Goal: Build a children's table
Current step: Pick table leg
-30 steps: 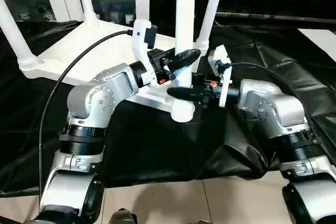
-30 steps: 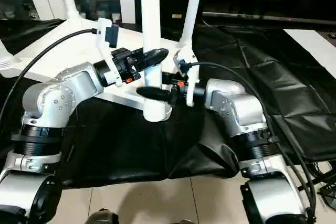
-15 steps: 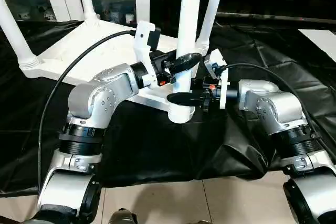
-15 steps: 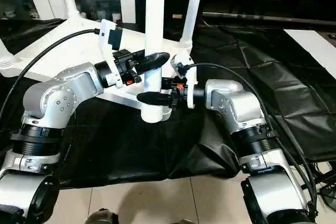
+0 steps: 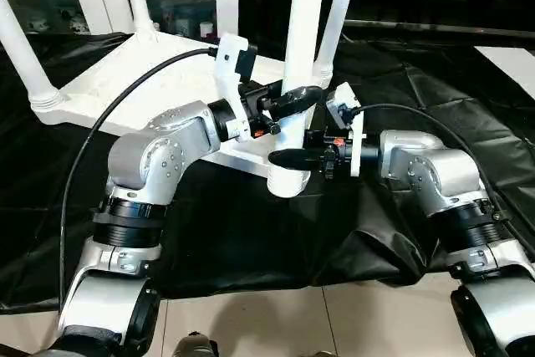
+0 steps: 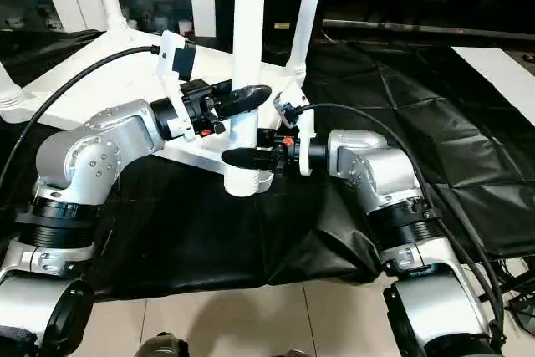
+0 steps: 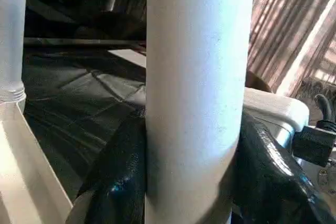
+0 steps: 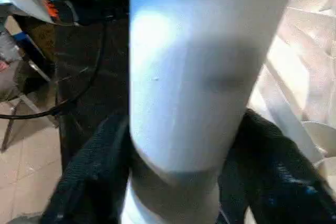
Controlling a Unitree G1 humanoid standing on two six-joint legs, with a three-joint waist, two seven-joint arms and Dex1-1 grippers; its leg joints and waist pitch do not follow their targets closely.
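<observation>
Head view: your kids' table (image 5: 159, 81) lies upside down on the black tabletop (image 5: 435, 64). Three legs are up w/ the fourth leg (image 5: 303, 48) at the near corner socket (image 5: 288, 180) (seating looks unfinished). Left claw (image 5: 288, 102) reaches in level and clamps that leg; right claw (image 5: 292, 158) sits lower.

L wrist: fingers (image 7: 118, 182) hug the leg both sides.

R wrist: fingers (image 8: 89, 182) flank it, grip unclear.

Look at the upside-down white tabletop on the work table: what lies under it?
Under the tabletop lies a crumpled black cover, spread over the work surface and hanging off the near edge. What the cover itself rests on is hidden, as is the tabletop's downward face.
</observation>
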